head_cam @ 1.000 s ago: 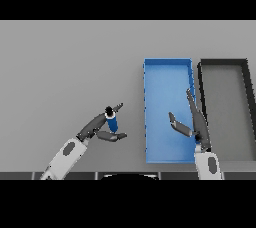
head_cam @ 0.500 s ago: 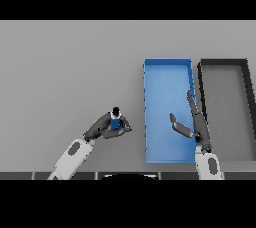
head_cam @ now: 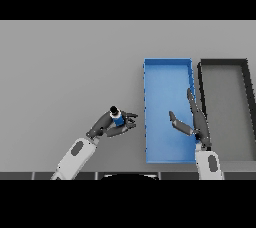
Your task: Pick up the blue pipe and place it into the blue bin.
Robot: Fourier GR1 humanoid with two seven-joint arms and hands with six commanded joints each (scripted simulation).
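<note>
- Left of the blue bin (head_cam: 167, 72), the left hand (head_cam: 107, 124) is over the grey tabletop (head_cam: 70, 67), its arm coming up from the lower edge at a slant toward the upper right.
- Its fingers and thumb are curled round the blue pipe (head_cam: 118, 118), which is a short blue piece with a dark cap at its upper end.
- The pipe sits in that hand near the bin's left wall but apart from it, outside the bin.
- Whether the pipe is lifted clear of the tabletop cannot be told from this view.
- The blue bin is a long rectangular tray lying lengthwise away from the robot, with nothing resting on its visible floor.
- The right hand (head_cam: 194, 122) is over the right half of the blue bin, fingers straight and pointing away from the robot, thumb spread out to the left, holding nothing.
- A dark bin (head_cam: 248, 87) of like shape lies just beside the blue bin on its right.
</note>
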